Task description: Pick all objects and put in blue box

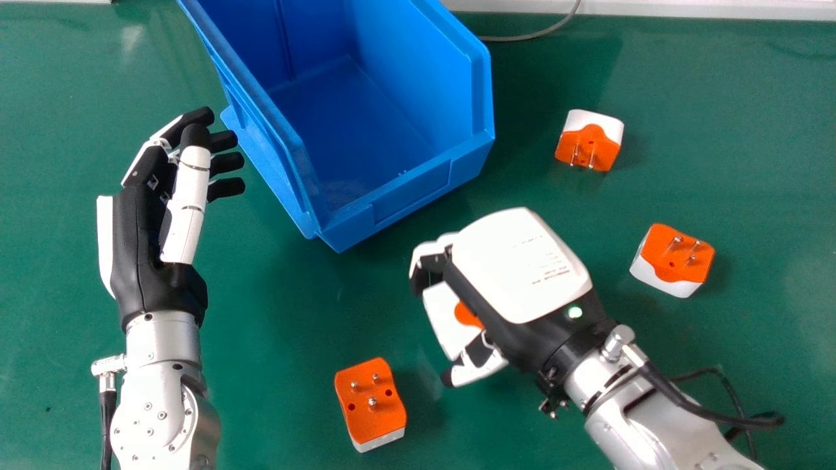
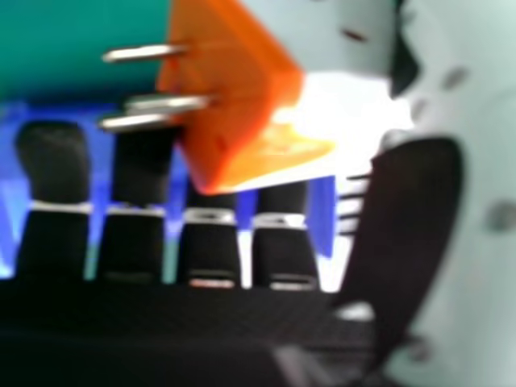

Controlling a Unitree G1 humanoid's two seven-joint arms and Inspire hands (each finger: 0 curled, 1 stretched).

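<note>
Blue box point(image 1: 411, 191), orange-and-white adapters point(image 1: 367, 424) (pins point(image 2: 141, 53) silvery), green table point(image 1: 281, 320)

The place looked like a robotics lab or workshop, though which of the two could not be told. A smooth green worktop point(image 1: 294, 313) spread beneath everything, glossy enough to catch pale glints of light. The robot's silver left forearm point(image 1: 160, 391) and right forearm point(image 1: 653, 418) reached over it, with black cables point(image 1: 705, 415) at their joints. An open-fronted blue box point(image 1: 411, 189) — the kind used for storing parts — suited a workbench. Beyond it, a grey cord point(image 1: 516, 39) lay near a white strip point(image 1: 705, 8) along the far edge.
</note>
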